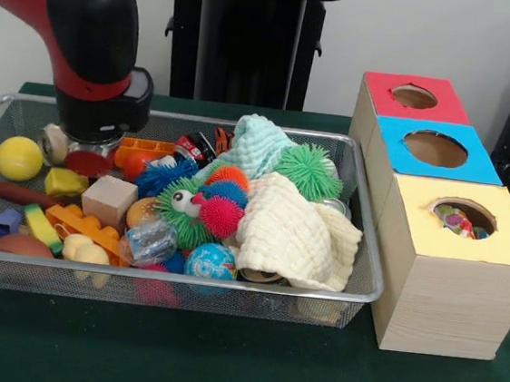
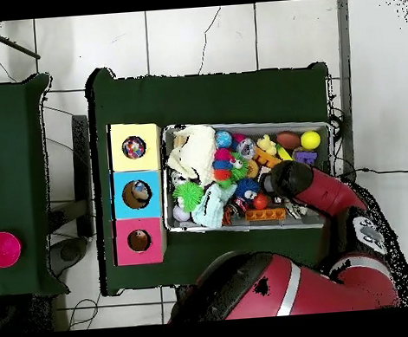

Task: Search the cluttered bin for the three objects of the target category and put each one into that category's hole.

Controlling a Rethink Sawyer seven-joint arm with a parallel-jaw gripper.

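A wire mesh bin (image 1: 353, 297) holds a heap of toys: a yellow ball (image 1: 18, 158), a wooden block (image 1: 108, 199), an orange brick (image 1: 91, 229), a green spiky ball (image 1: 309, 170), a pink spiky ball (image 1: 221, 216), a globe ball (image 1: 210, 261) and two cloths (image 1: 291, 236). My gripper (image 1: 90, 157) is down in the bin's back left corner; its state is hidden by the wrist. In the overhead view the arm (image 2: 291, 178) covers it. Beside the bin stands a wooden box with a red hole (image 1: 414, 96), a blue hole (image 1: 435, 148) and a yellow hole (image 1: 464, 216).
Small colourful things show inside the yellow hole (image 2: 134, 147). The box (image 2: 137, 194) touches the bin's side on the green table. A second green table with a pink round object (image 2: 3, 249) stands apart across a gap of tiled floor.
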